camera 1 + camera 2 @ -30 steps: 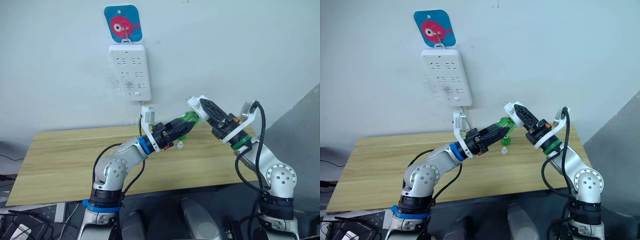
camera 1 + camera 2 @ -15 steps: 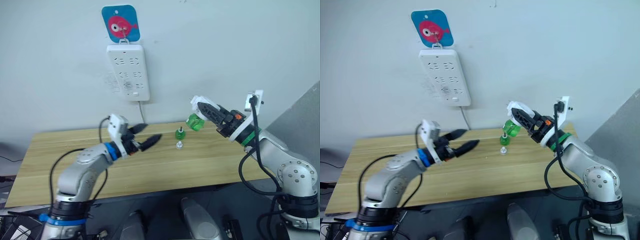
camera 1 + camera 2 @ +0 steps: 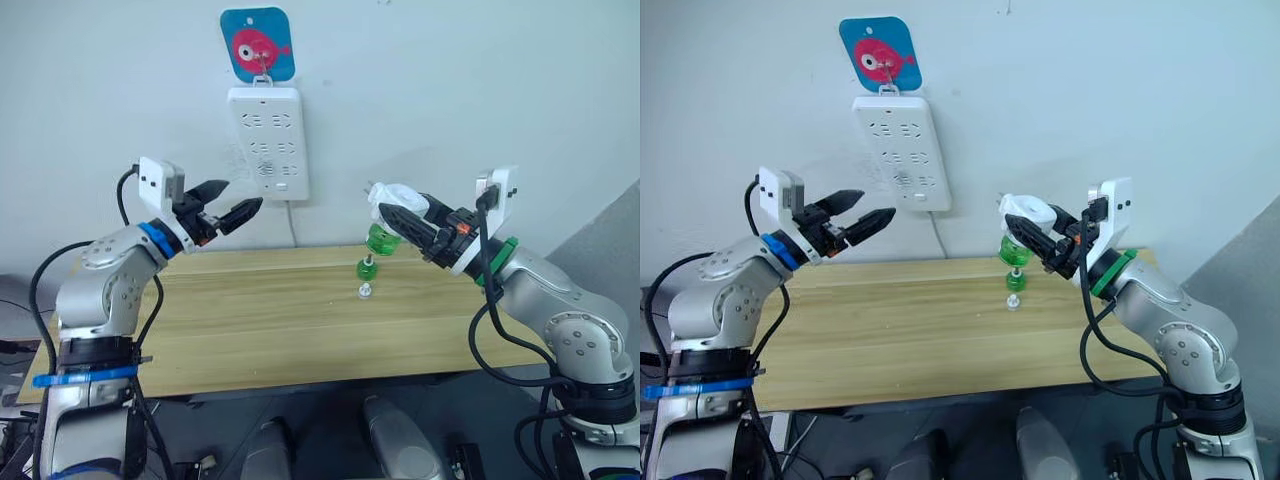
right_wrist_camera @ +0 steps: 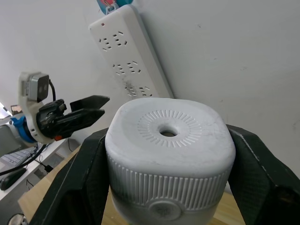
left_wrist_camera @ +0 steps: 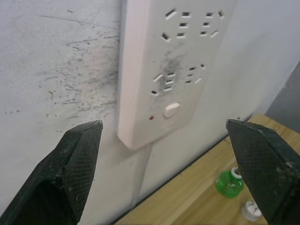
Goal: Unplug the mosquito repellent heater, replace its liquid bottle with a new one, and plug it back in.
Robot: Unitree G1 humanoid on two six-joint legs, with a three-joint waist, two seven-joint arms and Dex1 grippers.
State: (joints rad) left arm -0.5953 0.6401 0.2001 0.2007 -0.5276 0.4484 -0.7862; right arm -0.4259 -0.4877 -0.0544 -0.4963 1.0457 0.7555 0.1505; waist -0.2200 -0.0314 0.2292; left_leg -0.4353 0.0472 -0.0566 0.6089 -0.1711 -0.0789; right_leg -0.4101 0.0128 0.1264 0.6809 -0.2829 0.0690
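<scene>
Holding the mosquito repellent heater (image 3: 392,196) right of centre frame, the right end effector (image 3: 400,214) is clamping it, a green bottle (image 3: 380,240) fitted beneath. Left end effector (image 3: 228,206) is hanging spread open, empty, facing the power strip (image 3: 268,140). Unplugging looks done; replugging remains.

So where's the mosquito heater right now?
The mosquito repellent heater is clamped in the right tool, held above the table's right side, right of the wall power strip.
</scene>
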